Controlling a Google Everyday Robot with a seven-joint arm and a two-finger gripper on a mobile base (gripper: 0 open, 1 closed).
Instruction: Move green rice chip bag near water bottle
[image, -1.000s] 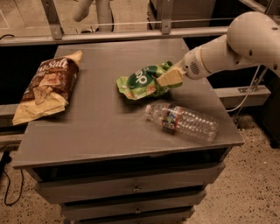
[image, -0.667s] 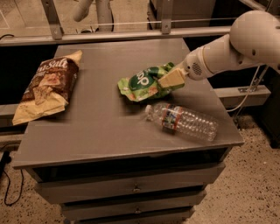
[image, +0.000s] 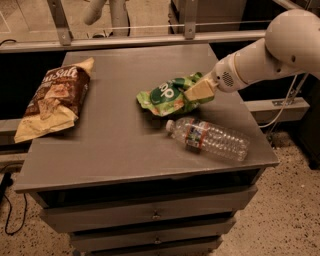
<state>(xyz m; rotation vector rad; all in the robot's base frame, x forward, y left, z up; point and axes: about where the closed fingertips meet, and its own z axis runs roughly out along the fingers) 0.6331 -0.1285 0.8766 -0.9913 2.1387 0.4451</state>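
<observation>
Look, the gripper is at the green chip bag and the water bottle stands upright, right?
Not quite. In the camera view the gripper is at the green rice chip bag, but the water bottle lies on its side on the table, not upright.

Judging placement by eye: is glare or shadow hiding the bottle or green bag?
Camera view: dim warm light, no glare; bottle stands out against the grey tabletop; green bag, with the end effector opening at its right end, casts a soft shadow.

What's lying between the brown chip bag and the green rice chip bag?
Nothing: in the camera view only bare tabletop separates the brown chip bag from the green rice chip bag. The gripper is opening at that bag's right end.
</observation>
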